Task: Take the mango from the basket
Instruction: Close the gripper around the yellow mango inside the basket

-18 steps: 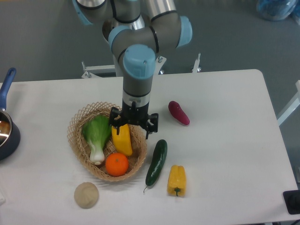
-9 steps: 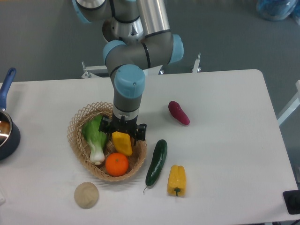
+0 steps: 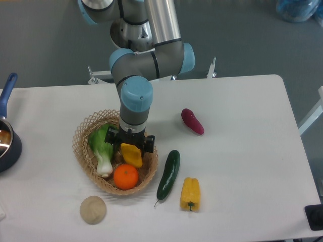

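Camera view, fixed, looking down on the worktop (image 3: 242, 111).

Item, far left: dark pot (image 3: 6, 146) with blue handle, at the 9 o'clock edge. Untouched.

Item: beige round lump (image 3: 93, 209), at 7 o'clock from the basket, on the worktop.

Item: basket (image 3: 83, 132), wicker. Holds leafy green vegetable (image 3: 102, 146) on its 9 o'clock side, orange (image 3: 125, 177) at its 6 o'clock, mango (image 3: 132, 155) right of centre.

Item: pincer (image 3: 130, 144). Change noted: over the last second it has slid leftward and dropped lower into the basket, so its fingers now straddle the upper end of the mango. It is not clenched on the fruit, only bracketing it, still open. The mango lies as before in the basket, not lifted. Judgement: descent about done, closing and lifting remain.

Item: arm. Wrist points straight down over the basket; forearm rises toward 12 o'clock, elbow joints stacked above.

Item: cucumber (image 3: 168, 174), at 4 o'clock from the basket.

Item: yellow bell pepper (image 3: 190, 193), just right of the cucumber.

Item: purple-red vegetable (image 3: 193, 121), at 2 o'clock from the basket.
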`<action>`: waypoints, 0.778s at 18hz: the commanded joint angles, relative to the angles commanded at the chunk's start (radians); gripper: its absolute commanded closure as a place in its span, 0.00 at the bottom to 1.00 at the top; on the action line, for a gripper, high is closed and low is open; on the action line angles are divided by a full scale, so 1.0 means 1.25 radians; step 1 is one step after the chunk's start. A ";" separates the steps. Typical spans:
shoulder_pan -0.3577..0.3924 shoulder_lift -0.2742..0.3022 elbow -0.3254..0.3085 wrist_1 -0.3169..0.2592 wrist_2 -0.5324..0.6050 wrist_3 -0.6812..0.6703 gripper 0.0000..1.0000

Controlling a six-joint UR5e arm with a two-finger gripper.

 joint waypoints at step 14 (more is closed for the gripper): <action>-0.007 -0.017 -0.009 0.001 0.044 -0.001 0.14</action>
